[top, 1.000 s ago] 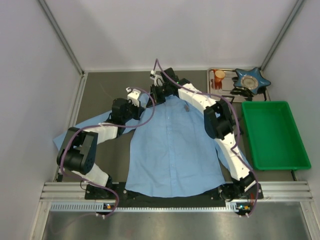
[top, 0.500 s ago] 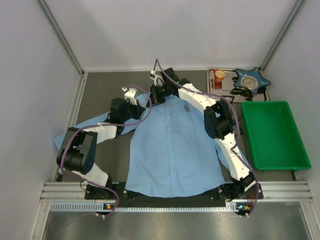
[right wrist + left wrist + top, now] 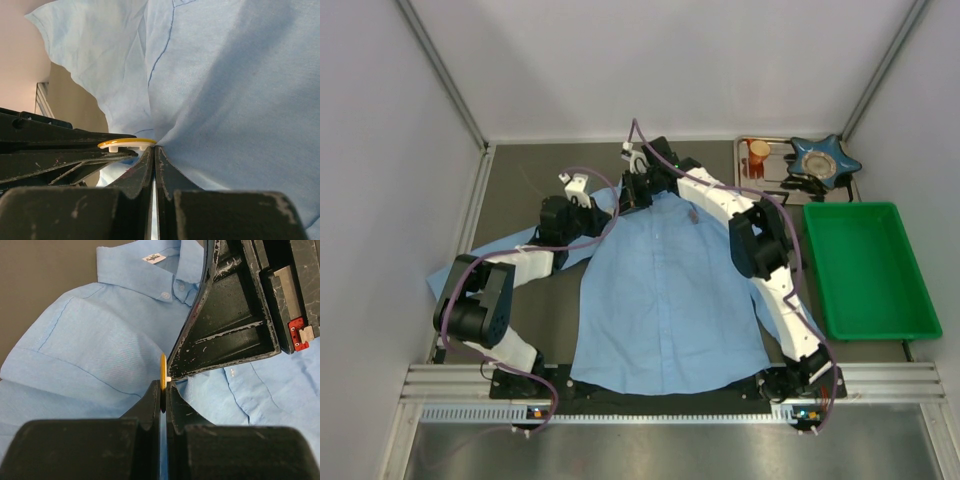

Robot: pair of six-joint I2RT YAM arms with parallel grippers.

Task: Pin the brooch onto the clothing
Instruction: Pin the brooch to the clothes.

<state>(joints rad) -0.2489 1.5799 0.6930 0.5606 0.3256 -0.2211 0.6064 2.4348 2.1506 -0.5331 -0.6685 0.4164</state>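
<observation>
The clothing (image 3: 670, 290), a light blue button-up shirt, lies flat on the dark table with its collar at the far end. The brooch (image 3: 163, 371) is a thin yellow disc with a white back, seen edge-on. My left gripper (image 3: 163, 388) is shut on its lower rim, just over the shirt's left shoulder (image 3: 608, 205). My right gripper (image 3: 154, 148) is shut on a pinched fold of the clothing (image 3: 240, 90), its tips touching the brooch (image 3: 127, 144). In the top view, the right gripper (image 3: 632, 192) sits by the collar, tip to tip with the left one.
A green bin (image 3: 868, 268) stands on the right of the table. Behind it a metal tray (image 3: 775, 178) carries an orange cup (image 3: 758, 150) and a blue star-shaped dish (image 3: 825, 158). The shirt's sleeve (image 3: 450, 272) trails off to the left under my left arm.
My left wrist has shifted slightly up and to the left. The right arm has hardly moved, and both grippers have stayed shut.
</observation>
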